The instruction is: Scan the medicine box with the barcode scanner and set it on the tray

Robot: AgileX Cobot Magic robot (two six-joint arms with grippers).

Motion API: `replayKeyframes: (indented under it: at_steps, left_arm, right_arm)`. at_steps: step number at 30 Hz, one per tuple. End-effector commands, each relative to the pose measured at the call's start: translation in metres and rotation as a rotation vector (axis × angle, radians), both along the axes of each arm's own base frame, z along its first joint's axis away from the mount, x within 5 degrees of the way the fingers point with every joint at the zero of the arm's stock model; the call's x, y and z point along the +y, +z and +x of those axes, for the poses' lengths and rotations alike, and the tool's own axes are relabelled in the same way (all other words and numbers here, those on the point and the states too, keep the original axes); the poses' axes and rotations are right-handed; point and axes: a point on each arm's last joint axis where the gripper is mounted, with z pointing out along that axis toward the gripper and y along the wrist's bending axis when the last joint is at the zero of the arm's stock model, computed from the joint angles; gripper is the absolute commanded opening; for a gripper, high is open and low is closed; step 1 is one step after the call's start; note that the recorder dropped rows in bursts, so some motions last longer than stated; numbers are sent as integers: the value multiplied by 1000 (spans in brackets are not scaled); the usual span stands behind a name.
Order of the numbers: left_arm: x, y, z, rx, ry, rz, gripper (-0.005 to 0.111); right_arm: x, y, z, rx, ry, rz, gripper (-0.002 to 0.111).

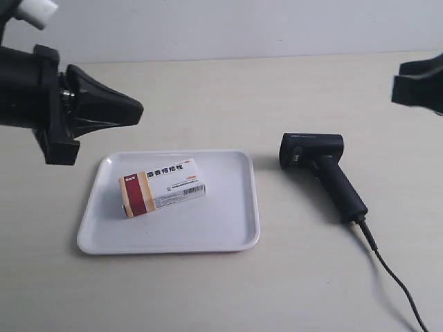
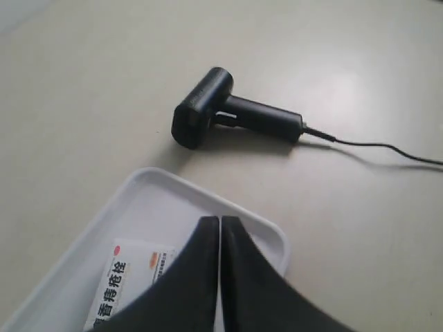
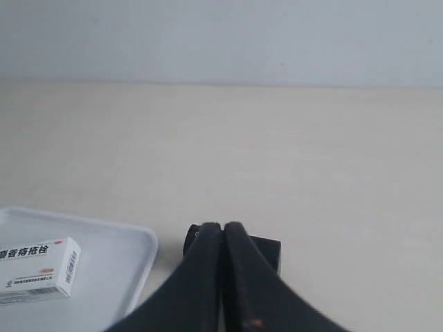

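Note:
The medicine box (image 1: 163, 187), white with a dark red and tan end band, lies flat inside the white tray (image 1: 235, 235). It also shows in the left wrist view (image 2: 118, 283) and the right wrist view (image 3: 38, 268). The black barcode scanner (image 1: 322, 169) lies on the table to the tray's right, cable trailing toward the front. My left gripper (image 2: 219, 220) hovers shut and empty above the tray (image 2: 166, 197), with the scanner (image 2: 228, 117) beyond it. My right gripper (image 3: 222, 226) is shut and empty, and it hides most of the scanner (image 3: 266, 250) behind it.
The scanner's black cable (image 1: 394, 277) runs across the beige table (image 1: 228, 97) to the lower right corner. The arm at the exterior view's left (image 1: 62, 107) hangs above the tray's left end; the other arm (image 1: 419, 83) sits at the right edge.

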Motion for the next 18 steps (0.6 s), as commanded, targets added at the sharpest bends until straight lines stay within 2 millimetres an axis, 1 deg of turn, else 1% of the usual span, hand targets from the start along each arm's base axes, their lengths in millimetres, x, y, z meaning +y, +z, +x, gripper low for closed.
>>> replayKeyframes:
  at_steps: [1, 3, 5, 7, 9, 13, 15, 18]
  left_arm:
    - [19, 6, -36, -75, 203, -108, 3]
    - [33, 1, -53, -121, 312, -113, 3]
    - [47, -10, -71, -138, 443, -119, 3]
    - [60, -23, -87, -146, 537, -123, 3]
    - [69, -31, -101, -158, 603, -151, 3]
    - [73, -43, -126, -211, 573, -199, 3]
    - [74, -46, -134, -235, 558, -217, 3]
    - [76, -45, -139, -302, 539, -195, 3]
  right_arm:
    - [-16, -16, -30, -86, -26, 71, 0]
    - [-20, -18, -38, -94, -34, 104, 0]
    - [-22, -16, -44, -108, -30, 113, 0]
    - [-24, -12, -47, -132, -29, 125, 0]
    - [-25, -9, -50, -151, -28, 134, 0]
    - [-27, -6, -54, -176, -27, 147, 0]
    - [-27, -6, -54, -179, -27, 148, 0]
    - [-27, -6, -54, -179, -27, 148, 0]
